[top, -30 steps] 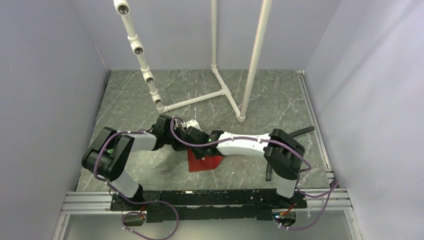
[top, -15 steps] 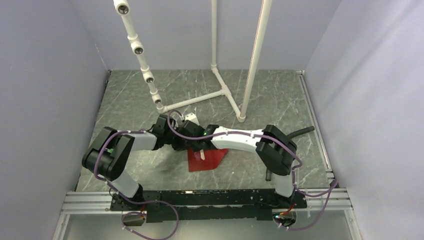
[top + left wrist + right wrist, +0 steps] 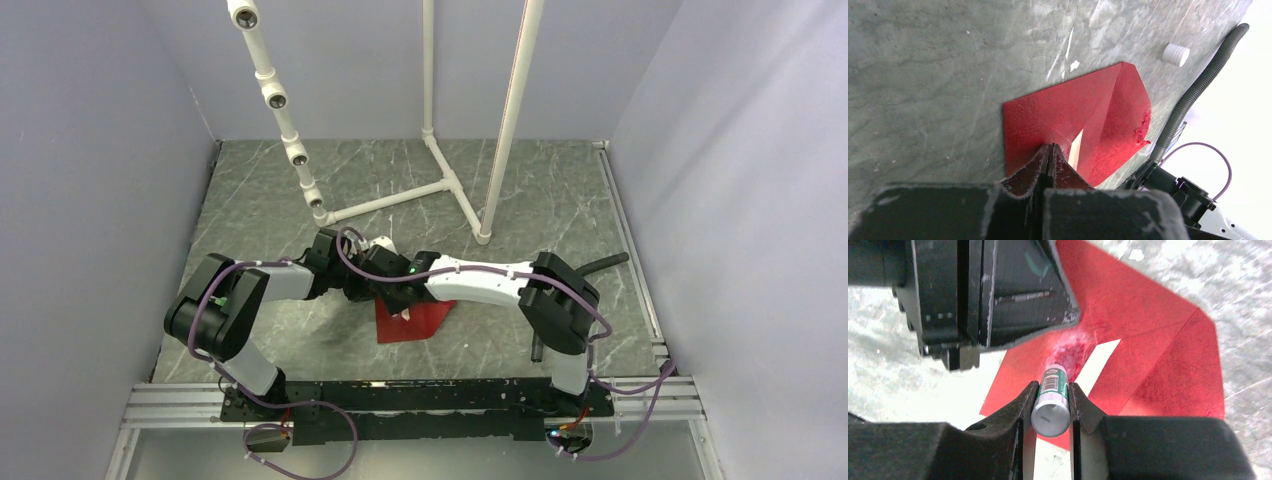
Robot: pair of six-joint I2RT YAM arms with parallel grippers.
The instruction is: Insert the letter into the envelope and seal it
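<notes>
The left claw (image 3: 1050,148), jaws fully closed, rests its tips on the dark red paper envelope (image 3: 1048,110), which lies flat on the grey marbled tabletop (image 3: 923,75). Just beside those tips, a sliver of the pale peach paper letter (image 3: 1076,147) shows inside the envelope's open mouth. The right claw (image 3: 1052,389) clamps a small green-and-white glue stick (image 3: 1052,407), its far end at a whitish smear on the envelope, close under the left claw.

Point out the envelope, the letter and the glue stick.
envelope (image 3: 1048,115), left wrist view, flat red body.
letter (image 3: 1101,361), right wrist view, exposed pale sliver.
glue stick (image 3: 1053,392), right wrist view, labelled barrel.
</notes>
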